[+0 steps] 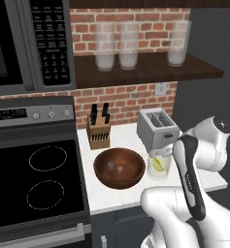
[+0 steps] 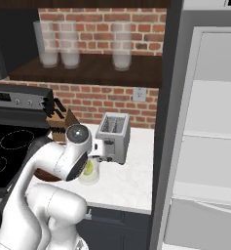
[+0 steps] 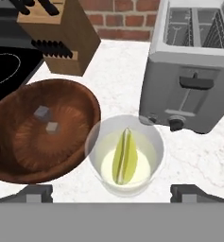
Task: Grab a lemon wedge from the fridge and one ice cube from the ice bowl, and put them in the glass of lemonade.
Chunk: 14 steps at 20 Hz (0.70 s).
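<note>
A lemon wedge (image 3: 124, 157) stands on edge in the pale liquid of the glass of lemonade (image 3: 124, 155), seen from the hand camera directly above the tumbler. The gripper (image 3: 111, 193) hangs over the glass with its jaws spread wide and nothing between them, one dark fingertip at each lower corner of the hand view. Just left of the glass, its rim almost touching, sits the ice bowl (image 3: 19, 142) of reddish-brown wood, with two ice cubes (image 3: 47, 119) lying close together near its middle. Behind the glass on the white marble counter (image 3: 203, 156) stands a silver two-slot toaster (image 3: 193, 66), and a wooden knife block (image 3: 61, 38) sits behind the bowl against the brick wall (image 3: 127, 16).

From the left base camera, the glass (image 1: 158, 164) shows between the bowl (image 1: 119, 167) and the robot's arm, in front of the toaster (image 1: 156, 128), with the black stovetop (image 1: 34, 179) to the left and three tall frosted glasses (image 1: 128, 46) on the dark shelf above. From the right base camera, the fridge (image 2: 204, 146) stands open at the right, its pale shelves in view
</note>
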### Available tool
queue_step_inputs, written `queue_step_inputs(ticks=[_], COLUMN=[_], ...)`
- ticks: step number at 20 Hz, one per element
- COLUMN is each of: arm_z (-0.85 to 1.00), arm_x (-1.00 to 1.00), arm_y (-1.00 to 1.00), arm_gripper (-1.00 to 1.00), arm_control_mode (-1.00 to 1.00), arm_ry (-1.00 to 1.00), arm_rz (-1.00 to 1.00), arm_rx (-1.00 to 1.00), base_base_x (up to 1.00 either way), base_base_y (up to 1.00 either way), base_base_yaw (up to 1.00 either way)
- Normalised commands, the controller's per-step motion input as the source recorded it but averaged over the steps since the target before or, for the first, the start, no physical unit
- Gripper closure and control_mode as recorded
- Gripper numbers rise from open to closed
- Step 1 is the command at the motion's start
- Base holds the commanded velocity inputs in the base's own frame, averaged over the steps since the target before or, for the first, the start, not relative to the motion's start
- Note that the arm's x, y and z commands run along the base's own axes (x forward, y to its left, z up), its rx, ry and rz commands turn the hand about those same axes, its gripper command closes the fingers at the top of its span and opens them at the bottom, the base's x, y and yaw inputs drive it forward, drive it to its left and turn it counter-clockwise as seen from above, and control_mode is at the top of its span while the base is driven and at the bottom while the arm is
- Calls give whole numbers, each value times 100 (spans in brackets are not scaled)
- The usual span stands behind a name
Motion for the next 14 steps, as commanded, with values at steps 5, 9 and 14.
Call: queue_step_inputs(ticks=[5, 9, 14], arm_z=[20, 49, 46], arm_x=[-17, 0, 0], arm_y=[48, 93, 98], arm_gripper=[-100, -100, -100], arm_control_mode=[-100, -100, -100], arm_ry=[-11, 2, 18], arm_rz=[4, 6, 11], arm_rx=[0, -6, -13], base_base_x=[0, 0, 0], base_base_y=[0, 0, 0], base_base_yaw=[0, 0, 0])
